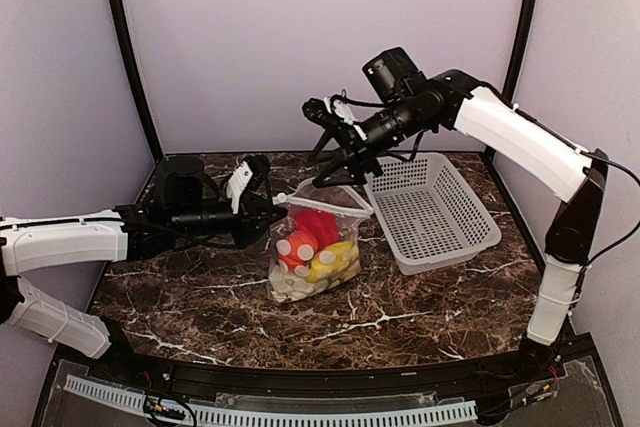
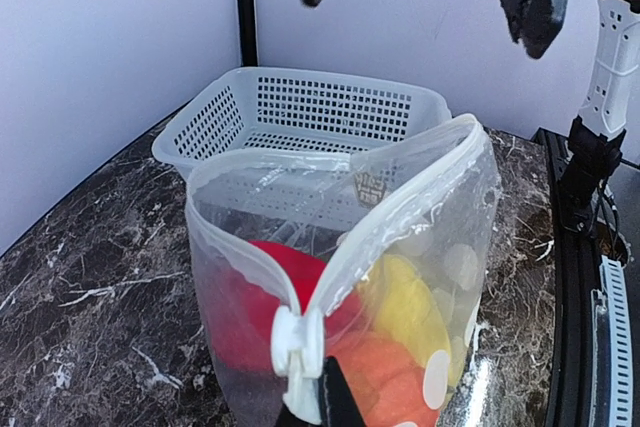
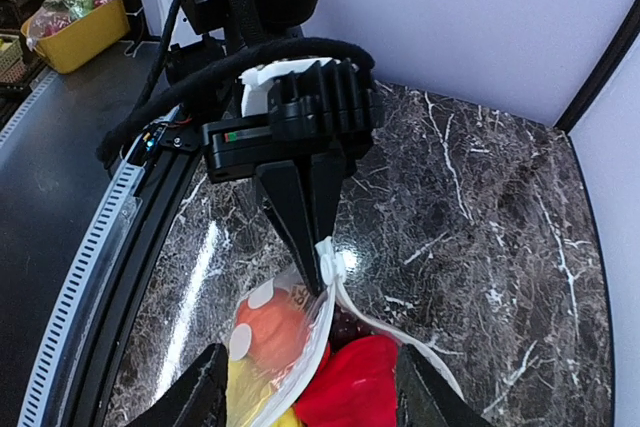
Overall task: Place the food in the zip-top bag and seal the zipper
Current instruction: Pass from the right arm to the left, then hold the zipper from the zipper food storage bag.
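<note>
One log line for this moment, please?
left tool shut on zipper | right tool open above bag | food inside bag | mouth unsealed

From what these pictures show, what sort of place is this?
Probably a robot test cell: plain walls and black posts enclose a marble-patterned table, the left arm and right arm stand at its near edge, and the food looks like toys.
</note>
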### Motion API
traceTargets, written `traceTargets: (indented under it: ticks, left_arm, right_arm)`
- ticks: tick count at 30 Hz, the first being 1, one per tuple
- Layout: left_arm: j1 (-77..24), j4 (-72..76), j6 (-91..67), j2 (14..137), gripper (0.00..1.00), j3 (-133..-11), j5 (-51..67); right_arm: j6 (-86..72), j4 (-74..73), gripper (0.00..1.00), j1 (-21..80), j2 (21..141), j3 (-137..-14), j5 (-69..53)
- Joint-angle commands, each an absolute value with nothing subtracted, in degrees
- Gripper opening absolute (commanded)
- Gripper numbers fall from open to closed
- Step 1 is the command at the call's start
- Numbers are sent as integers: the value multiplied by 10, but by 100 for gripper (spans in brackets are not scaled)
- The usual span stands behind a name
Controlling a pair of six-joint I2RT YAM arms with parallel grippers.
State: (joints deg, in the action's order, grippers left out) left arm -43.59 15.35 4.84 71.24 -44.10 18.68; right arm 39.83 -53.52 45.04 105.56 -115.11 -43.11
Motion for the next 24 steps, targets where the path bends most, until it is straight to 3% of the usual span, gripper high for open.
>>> traceTargets:
  ticks: [1, 24]
  left_arm:
    - [-433, 131, 76, 690, 1, -455, 216]
    - [-434, 115, 83, 675, 1, -454, 204]
  right_arm:
    - [340, -508, 53, 457, 1100, -1176, -481]
    - [361, -502, 49, 503, 1190, -1218, -426]
